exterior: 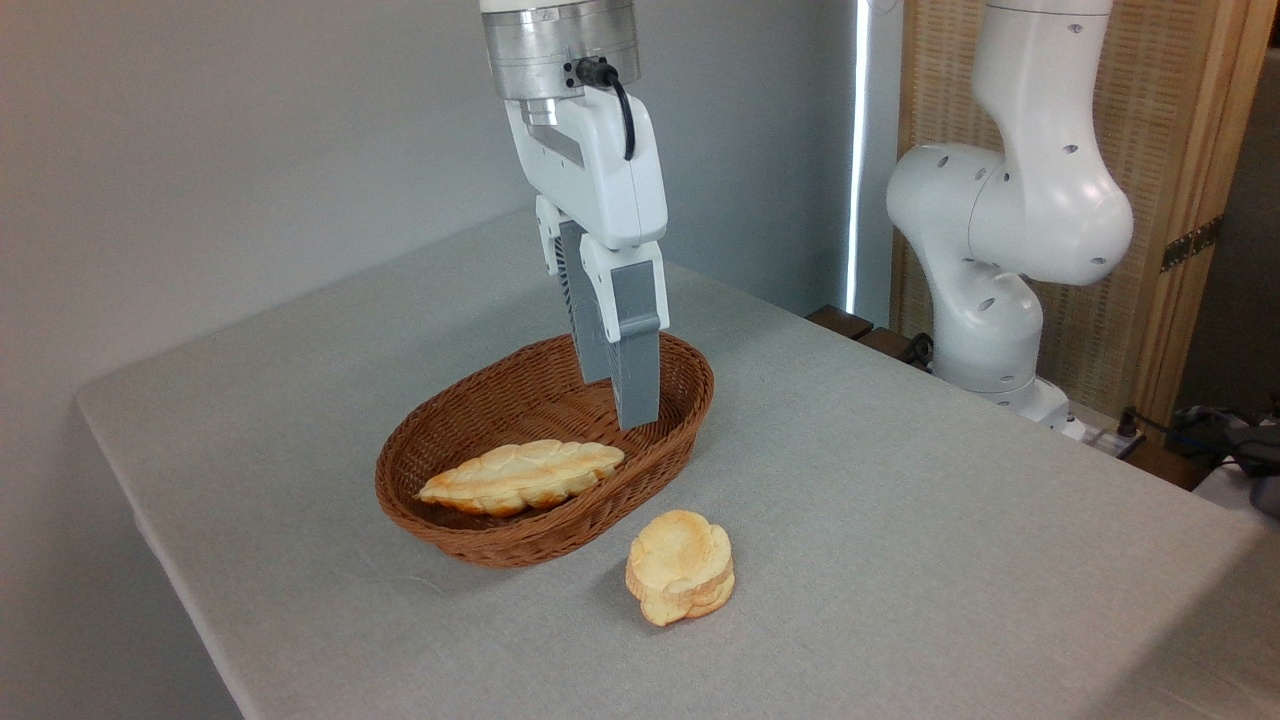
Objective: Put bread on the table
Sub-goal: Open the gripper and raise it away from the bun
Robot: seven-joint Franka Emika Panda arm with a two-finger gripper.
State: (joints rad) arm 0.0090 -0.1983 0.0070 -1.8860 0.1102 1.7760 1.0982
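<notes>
The bread (681,567), a small round golden bun with lobed edges, lies on the grey table (900,520) just in front of the wicker basket, to its right. Nothing touches it. My gripper (616,400) hangs point-down over the right end of the basket, above and behind the bun. Its two grey fingers (637,370) stand a little apart with nothing between them, so it is open.
The oval brown wicker basket (545,455) sits mid-table and holds a long braided pale loaf (522,476) at its near side. The arm's white base (1000,250) rises past the table's far right edge, with cables (1200,425) beside it.
</notes>
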